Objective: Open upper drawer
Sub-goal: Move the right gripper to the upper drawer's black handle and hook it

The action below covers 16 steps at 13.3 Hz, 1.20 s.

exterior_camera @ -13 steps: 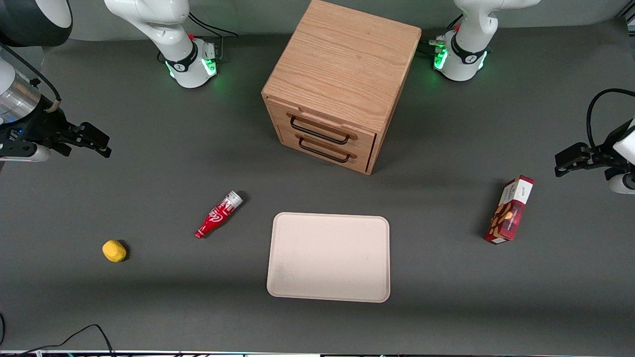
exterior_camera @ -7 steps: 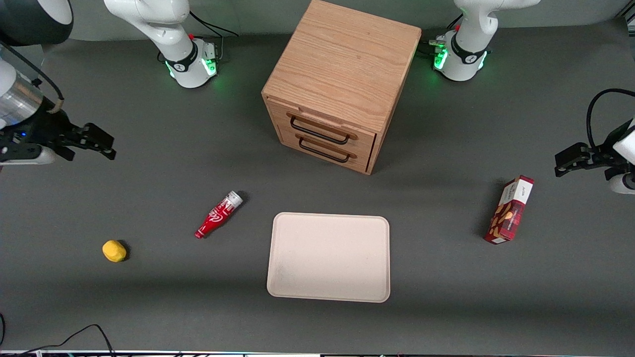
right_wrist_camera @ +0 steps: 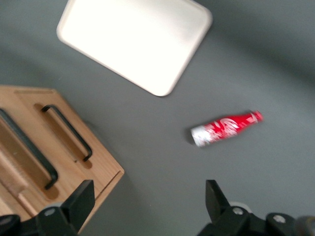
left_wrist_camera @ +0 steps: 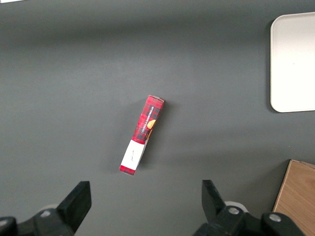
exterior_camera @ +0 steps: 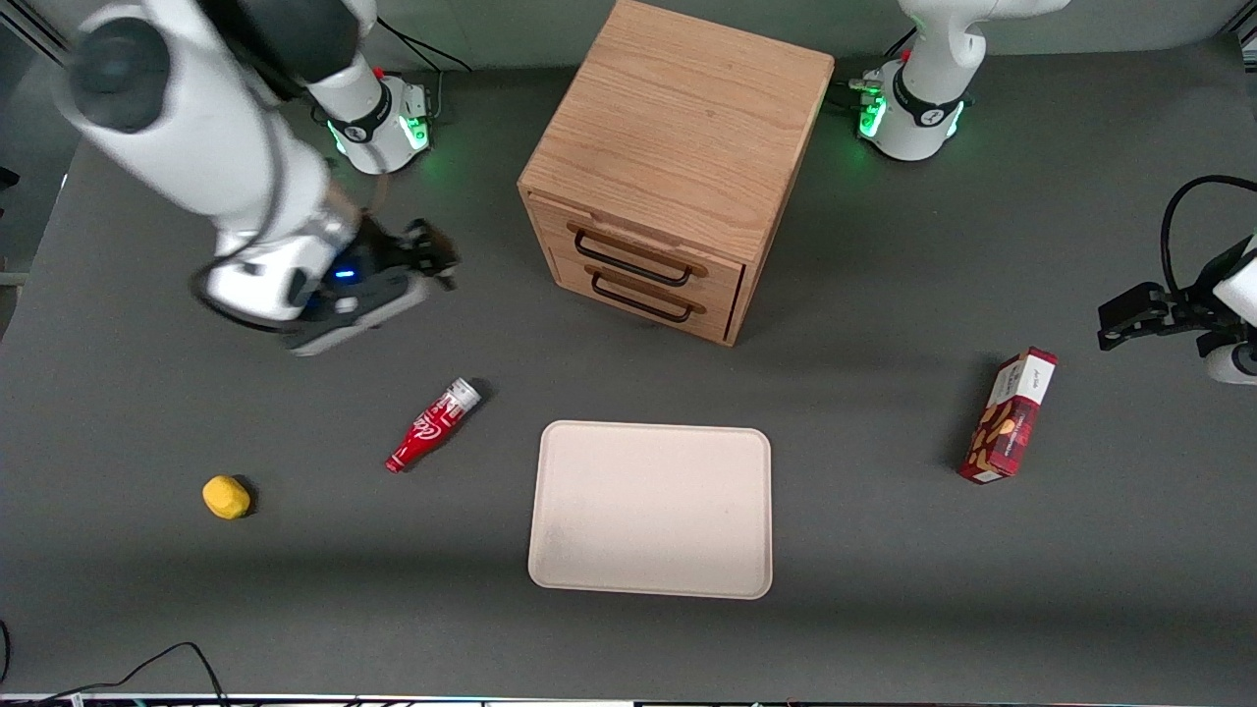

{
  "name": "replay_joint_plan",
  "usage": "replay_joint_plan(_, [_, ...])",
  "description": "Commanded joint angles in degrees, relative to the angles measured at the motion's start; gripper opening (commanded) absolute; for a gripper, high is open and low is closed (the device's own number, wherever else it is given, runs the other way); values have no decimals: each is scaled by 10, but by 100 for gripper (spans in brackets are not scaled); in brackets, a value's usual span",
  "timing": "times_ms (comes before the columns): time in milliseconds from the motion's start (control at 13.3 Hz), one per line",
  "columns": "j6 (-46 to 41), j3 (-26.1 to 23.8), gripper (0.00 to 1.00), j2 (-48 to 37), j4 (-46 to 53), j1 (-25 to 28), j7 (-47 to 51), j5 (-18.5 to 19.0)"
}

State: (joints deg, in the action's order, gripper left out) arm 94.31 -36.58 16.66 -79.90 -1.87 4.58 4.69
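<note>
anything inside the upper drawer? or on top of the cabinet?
Cabinet top is bare wood. The upper drawer is shut, so its inside is hidden. The tool hangs open above the table beside the cabinet, toward the working arm's end, holding nothing.

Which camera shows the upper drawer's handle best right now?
The front view: the upper drawer faces it, shut, its whole black handle visible, with the open gripper off to the side, clear of it. The right wrist view shows the handle blurred and cut off. The left wrist view shows only a cabinet corner.
</note>
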Motion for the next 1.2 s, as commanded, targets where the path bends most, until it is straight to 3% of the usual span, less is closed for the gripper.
replay_joint_plan(0, [29, -86, 100, 85, 40, 4, -43, 64])
replay_joint_plan(150, [50, -126, 100, 132, 37, 22, -45, 65])
replay_joint_plan(525, [69, -132, 100, 200, 23, 80, -44, 104])
replay_joint_plan(675, [75, -133, 100, 212, 15, 80, -47, 133])
replay_joint_plan(1125, [133, -126, 100, 233, -6, 79, -77, 168])
